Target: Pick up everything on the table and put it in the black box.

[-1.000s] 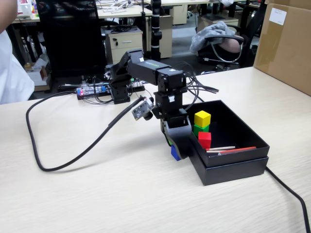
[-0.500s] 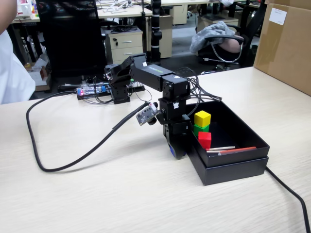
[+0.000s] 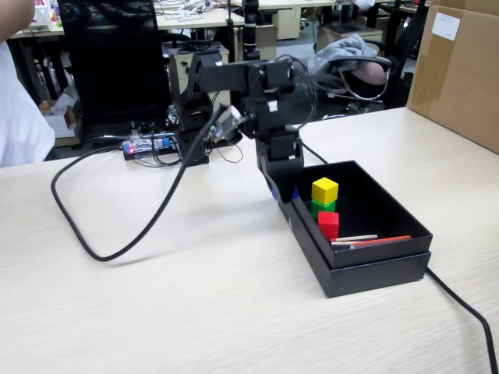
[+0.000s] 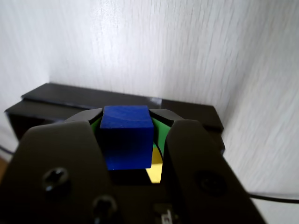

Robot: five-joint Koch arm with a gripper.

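My gripper (image 3: 284, 195) hangs over the far left rim of the black box (image 3: 374, 269), shut on the blue cube (image 3: 295, 192), which mostly hides behind the jaws in the fixed view. In the wrist view the blue cube (image 4: 126, 135) sits between the green-padded jaws of the gripper (image 4: 127, 116), above the black box (image 4: 93, 97). Inside the box a yellow cube (image 3: 324, 189) rests on a green cube (image 3: 317, 208), with a red cube (image 3: 328, 224) in front. A sliver of the yellow cube (image 4: 156, 170) shows below the blue one. The table (image 3: 195, 312) is light wood-grain.
Thin red and white sticks (image 3: 366, 240) lie in the box. A tall brown carton (image 3: 460, 70) stands at the right. A black cable (image 3: 101, 249) loops over the table's left half, and another cable (image 3: 468, 312) runs off at the front right. A circuit board (image 3: 148, 146) lies behind the arm.
The arm has lifted the blue cube from the tabletop beside the box's left wall up and back, to above the box's rim.
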